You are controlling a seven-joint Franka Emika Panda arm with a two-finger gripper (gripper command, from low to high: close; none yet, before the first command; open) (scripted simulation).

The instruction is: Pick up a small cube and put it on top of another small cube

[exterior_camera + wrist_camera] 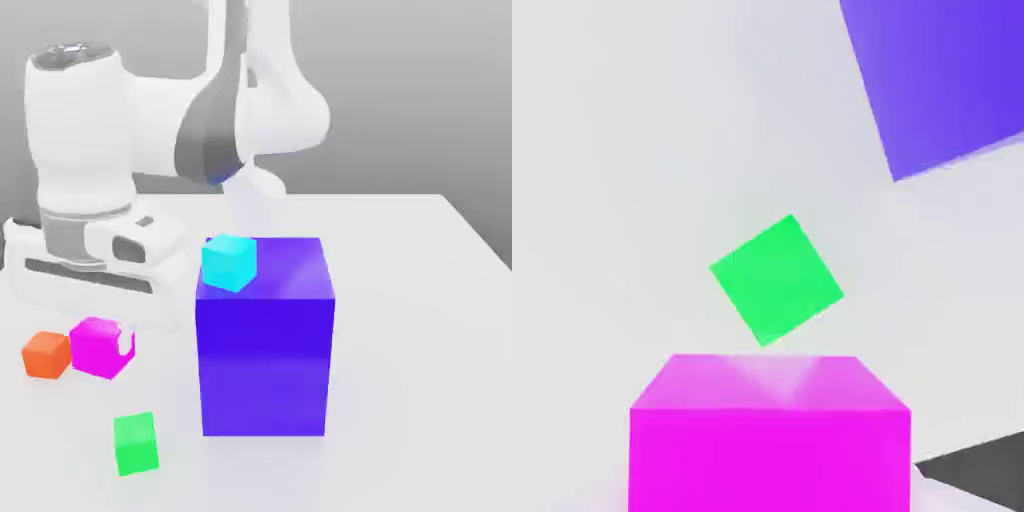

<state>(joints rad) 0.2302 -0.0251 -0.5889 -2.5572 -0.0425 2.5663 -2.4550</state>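
The small cube (92, 350), plain magenta, sits low at the exterior view's left, right beside another small cube (46, 354), which is orange-red and rests on the white table (420, 330). My gripper (101, 343) has come down over the magenta cube and is shut on it; one white fingertip (126, 345) shows against its right side. From the hand view the magenta cube (770, 440) looms close under the camera. Whether it is off the table I cannot tell.
A big blue-purple block (265, 340) stands in the middle with a cyan cube (229, 262) on its top corner. In front of the magenta cube lies a green cube (135, 442), also seen as the green cube (776, 279) near the block (942, 80).
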